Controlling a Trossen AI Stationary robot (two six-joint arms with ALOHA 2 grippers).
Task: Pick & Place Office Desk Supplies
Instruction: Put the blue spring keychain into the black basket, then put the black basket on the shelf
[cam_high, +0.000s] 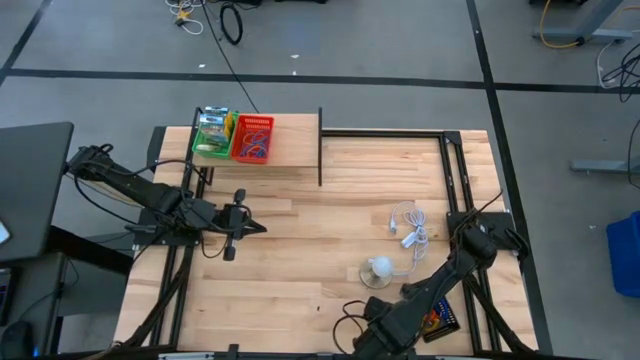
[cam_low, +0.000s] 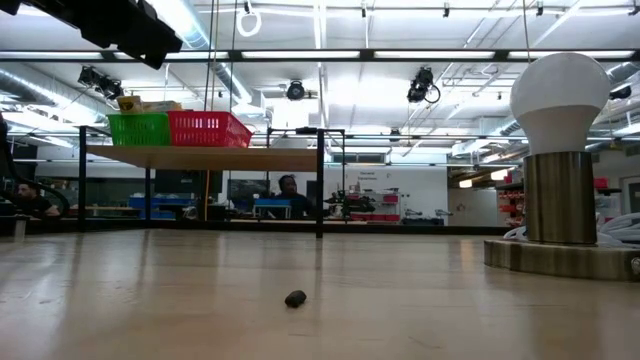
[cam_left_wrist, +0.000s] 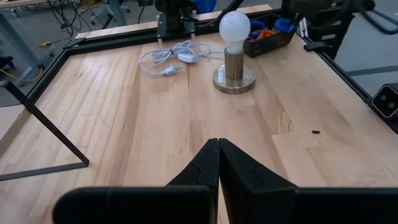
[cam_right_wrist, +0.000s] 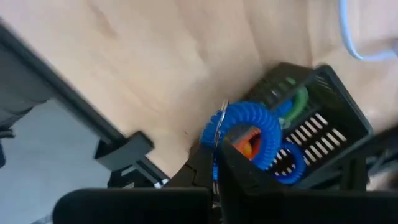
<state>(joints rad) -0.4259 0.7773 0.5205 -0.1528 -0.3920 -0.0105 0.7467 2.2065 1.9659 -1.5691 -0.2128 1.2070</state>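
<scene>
Light is bright and even, coming from long ceiling tubes (cam_low: 330, 55) that show in the low view, where they glare white and wash out the room behind. The wooden surface (cam_high: 300, 250) takes a soft sheen in that view, and the small dark bit (cam_low: 295, 298) lying on it is slightly soft. From above, shadows are faint and short. The left wrist view is sharp across the planks, with its own fingers (cam_left_wrist: 245, 177) dark and blurred up close. The right wrist view is smeared throughout; the blue coiled loop (cam_right_wrist: 252, 140) and black mesh basket (cam_right_wrist: 323, 118) lack crisp edges.
</scene>
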